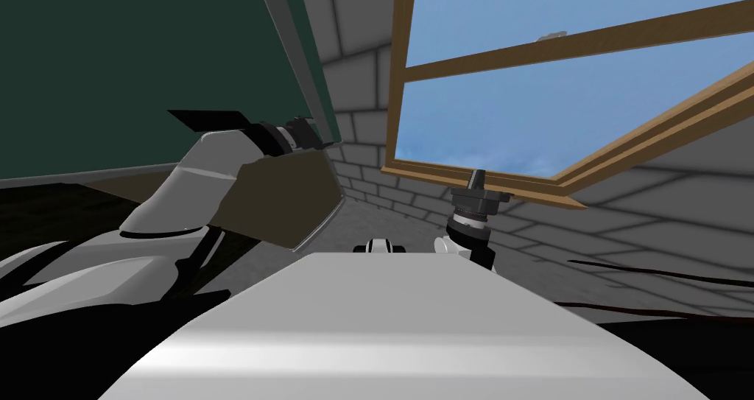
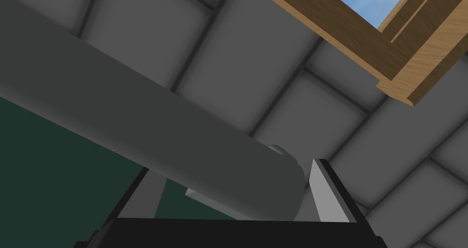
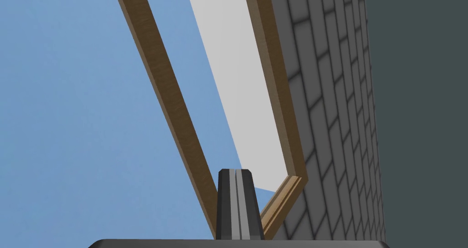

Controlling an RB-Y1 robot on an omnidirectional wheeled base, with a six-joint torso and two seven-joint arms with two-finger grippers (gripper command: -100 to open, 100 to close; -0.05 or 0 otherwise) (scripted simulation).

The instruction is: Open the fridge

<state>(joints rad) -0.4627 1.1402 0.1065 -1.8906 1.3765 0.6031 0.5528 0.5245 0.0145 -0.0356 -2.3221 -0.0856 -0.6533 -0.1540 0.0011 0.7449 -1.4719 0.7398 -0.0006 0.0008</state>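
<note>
Two left gripper fingers straddle fridge handle; right gripper upright.

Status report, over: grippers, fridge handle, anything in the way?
Left gripper open, straddling the grey fridge handle near its end. Right gripper shut, idle, raised at my right. Nothing seen blocking the handle.

Our left arm reaches forward and up to the fridge handle, with the forearm slanting toward it. Our left gripper holds its fingers spread, one on each side of the handle's rounded end. The finger we see fully sits just beside the handle with a thin gap. Our right arm stands well apart from the handle, wrist upright. Our right gripper points upward, both fingers pressed flat together on nothing.
</note>
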